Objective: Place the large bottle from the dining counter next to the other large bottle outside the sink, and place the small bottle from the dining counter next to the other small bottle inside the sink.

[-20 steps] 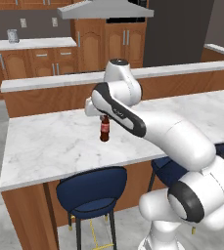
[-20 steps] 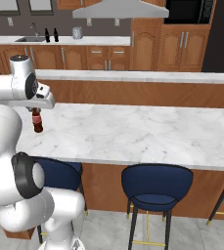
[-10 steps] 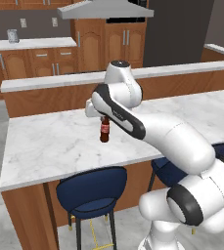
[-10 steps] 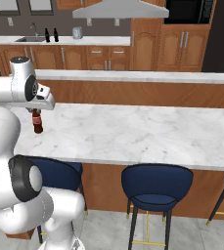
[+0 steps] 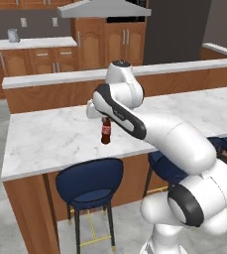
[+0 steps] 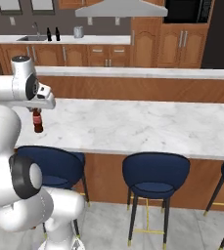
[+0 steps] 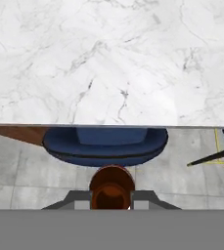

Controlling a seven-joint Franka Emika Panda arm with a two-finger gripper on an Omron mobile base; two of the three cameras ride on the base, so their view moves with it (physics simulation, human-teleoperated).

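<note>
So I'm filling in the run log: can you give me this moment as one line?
pincer: shut on bottle | bottle: upright, lifted over floor in front of dining counter | stool: below counter edge

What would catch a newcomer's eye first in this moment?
A dark cola-coloured bottle hangs upright from the end effector, shut on its neck, over the floor, just out from the marble dining counter's front edge. Below that edge stands a blue stool, and the big white arm sweeps across the foreground.
</note>
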